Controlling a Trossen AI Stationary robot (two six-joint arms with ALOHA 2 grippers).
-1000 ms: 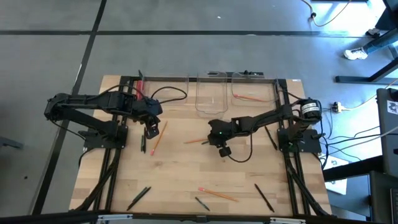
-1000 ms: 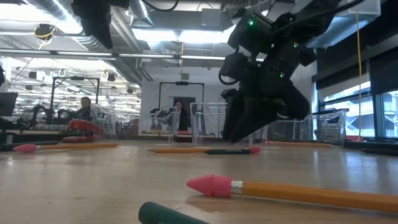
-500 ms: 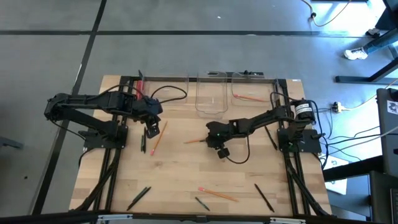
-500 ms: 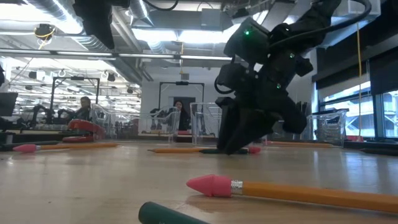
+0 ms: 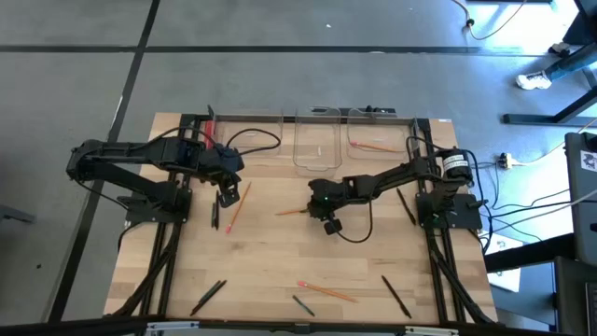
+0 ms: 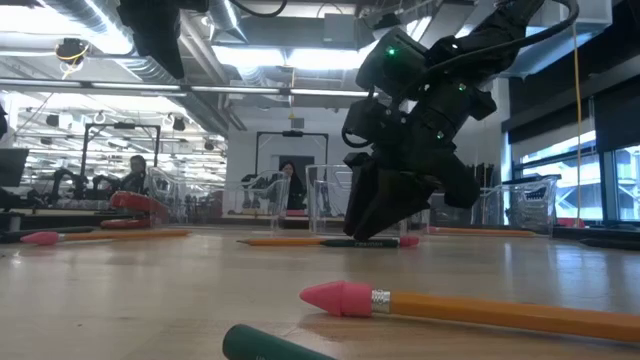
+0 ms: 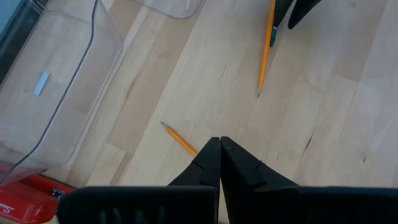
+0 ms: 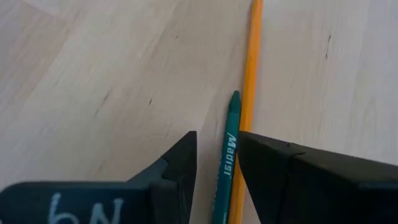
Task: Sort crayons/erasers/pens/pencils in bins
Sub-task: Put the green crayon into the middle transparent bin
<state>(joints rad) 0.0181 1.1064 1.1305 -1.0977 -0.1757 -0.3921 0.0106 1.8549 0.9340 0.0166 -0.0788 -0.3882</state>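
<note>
My right gripper [image 8: 217,140] is open, low over the table's middle [image 5: 313,208]. Its fingers stand on either side of a dark green crayon [image 8: 226,158] that lies on the wood against an orange pencil [image 8: 250,56]. In the low view the fingertips [image 6: 372,232] are down at this pair [image 6: 365,242]. My left gripper [image 7: 219,148] is shut, above another orange pencil [image 7: 180,139] at the table's left [image 5: 227,196]. Three clear bins [image 5: 315,140] stand along the far edge; the right one holds a pencil [image 5: 373,147].
Black pens [image 5: 215,217] lie at the front left [image 5: 207,294], the front right [image 5: 395,297] and beside the left gripper. A pencil [image 5: 326,291] and a crayon [image 5: 302,305] lie near the front edge. A red bar [image 5: 211,126] lies by the left bin.
My right gripper has gone a little toward the table's left edge and down, and its fingertips now stand at the crayon and pencil on the table. The crayon and pencil have stayed where they were.
</note>
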